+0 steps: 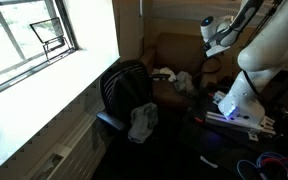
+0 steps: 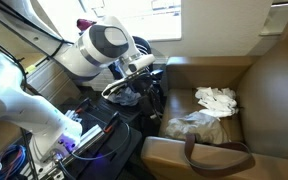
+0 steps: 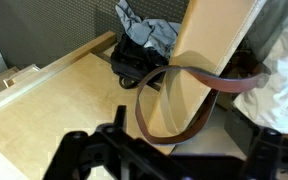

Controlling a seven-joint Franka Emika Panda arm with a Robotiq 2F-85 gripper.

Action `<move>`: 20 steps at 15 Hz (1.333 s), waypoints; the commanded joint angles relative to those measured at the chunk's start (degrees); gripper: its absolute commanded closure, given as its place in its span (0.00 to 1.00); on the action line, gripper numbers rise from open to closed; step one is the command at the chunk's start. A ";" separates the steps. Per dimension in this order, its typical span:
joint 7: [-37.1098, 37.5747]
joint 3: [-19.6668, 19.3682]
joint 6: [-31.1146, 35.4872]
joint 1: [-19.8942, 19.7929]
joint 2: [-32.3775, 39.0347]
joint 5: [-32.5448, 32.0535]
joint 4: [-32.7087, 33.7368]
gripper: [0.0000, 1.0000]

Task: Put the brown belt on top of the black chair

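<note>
The brown belt [image 3: 170, 112] lies in a loose loop over a tan armrest and wooden surface in the wrist view. It also shows on the brown couch arm in an exterior view [image 2: 224, 146]. The black chair [image 1: 119, 88] stands by the window with a grey cloth [image 1: 142, 121] on its seat. In the wrist view the chair [image 3: 134, 62] lies beyond the belt. My gripper [image 3: 174, 165] is open and empty, with its fingers spread wide just short of the belt loop. It shows in both exterior views [image 1: 216, 42] [image 2: 144, 68], raised above the couch.
White cloths [image 2: 216, 98] lie on the brown couch seat [image 2: 269, 110]. The robot base and coloured cables [image 1: 269, 160] sit on a black table. A window sill [image 1: 44, 95] runs beside the chair.
</note>
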 commanded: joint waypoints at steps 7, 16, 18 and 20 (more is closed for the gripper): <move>-9.52 -11.66 34.23 -8.71 19.62 -13.88 8.92 0.00; 4.99 -11.84 23.84 -6.55 21.79 -15.43 12.38 0.00; 11.80 -10.55 22.31 -6.93 28.60 -12.39 17.49 0.00; 17.62 -9.83 22.26 -8.56 35.48 -9.99 22.71 0.00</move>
